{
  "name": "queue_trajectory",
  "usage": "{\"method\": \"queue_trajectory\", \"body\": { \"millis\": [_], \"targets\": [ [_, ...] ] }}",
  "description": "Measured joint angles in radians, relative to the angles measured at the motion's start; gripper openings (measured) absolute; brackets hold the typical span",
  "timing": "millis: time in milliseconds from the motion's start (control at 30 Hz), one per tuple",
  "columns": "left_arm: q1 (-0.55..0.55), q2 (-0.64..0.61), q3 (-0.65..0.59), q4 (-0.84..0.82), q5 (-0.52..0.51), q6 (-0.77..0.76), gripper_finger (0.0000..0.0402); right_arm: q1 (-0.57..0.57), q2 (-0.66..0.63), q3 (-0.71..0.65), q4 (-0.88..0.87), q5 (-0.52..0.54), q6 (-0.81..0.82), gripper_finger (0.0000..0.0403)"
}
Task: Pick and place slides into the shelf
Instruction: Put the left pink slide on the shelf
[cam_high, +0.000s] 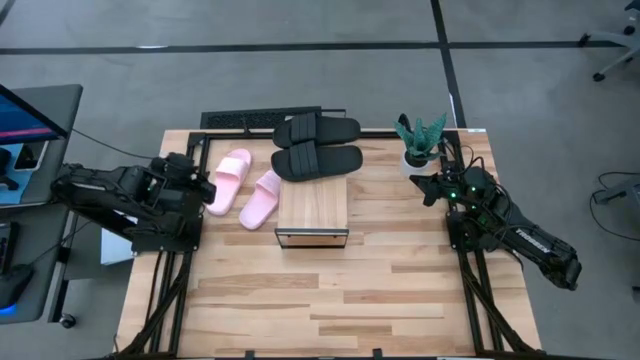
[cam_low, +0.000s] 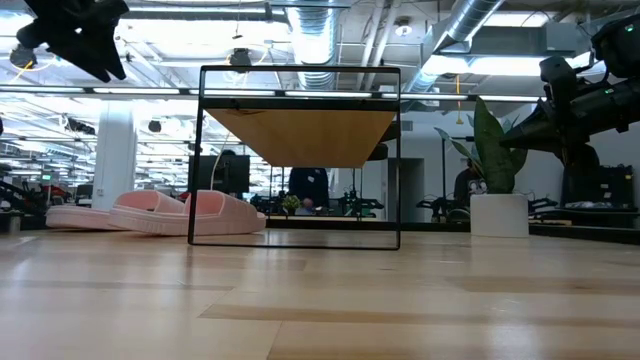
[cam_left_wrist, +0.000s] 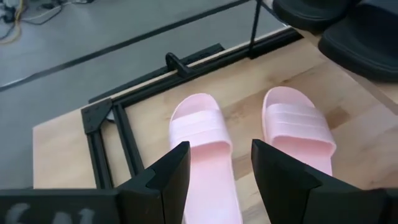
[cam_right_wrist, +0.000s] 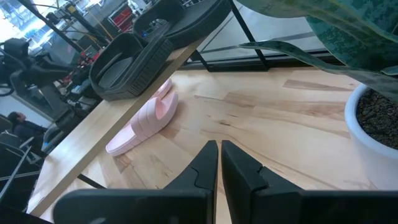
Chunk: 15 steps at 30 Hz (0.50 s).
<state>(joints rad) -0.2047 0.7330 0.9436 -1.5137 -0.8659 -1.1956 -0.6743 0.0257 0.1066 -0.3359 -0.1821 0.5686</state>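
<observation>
Two pale pink slides (cam_high: 230, 180) (cam_high: 262, 197) lie soles down on the table, left of the shelf (cam_high: 312, 210). Two black slides (cam_high: 317, 130) (cam_high: 317, 162) rest on the far end of the shelf's plank top, overhanging its sides. My left gripper (cam_left_wrist: 221, 155) hangs open above the left pink slide (cam_left_wrist: 202, 134), well clear of it, as the low view shows the gripper (cam_low: 75, 35) high up. My right gripper (cam_right_wrist: 219, 155) waits shut at the table's right side, next to the plant pot, holding nothing.
A white pot with a green plant (cam_high: 420, 145) stands at the far right corner, close to my right gripper (cam_high: 424, 186). The table's dark frame rail (cam_left_wrist: 186, 65) runs along the far edge behind the pink slides. The near half of the table (cam_high: 330, 300) is bare wood.
</observation>
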Motion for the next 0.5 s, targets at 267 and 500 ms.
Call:
{"method": "queue_trajectory", "body": {
  "millis": [267,500],
  "targets": [
    [0.000,0.000,0.000,0.049,0.136,0.219,0.0162,0.000,0.000,0.000,0.000,0.000,0.000,0.0013],
    [0.000,0.000,0.000,0.047,0.166,0.239,0.0162,0.000,0.000,0.000,0.000,0.000,0.000,0.0013]
  ]
}}
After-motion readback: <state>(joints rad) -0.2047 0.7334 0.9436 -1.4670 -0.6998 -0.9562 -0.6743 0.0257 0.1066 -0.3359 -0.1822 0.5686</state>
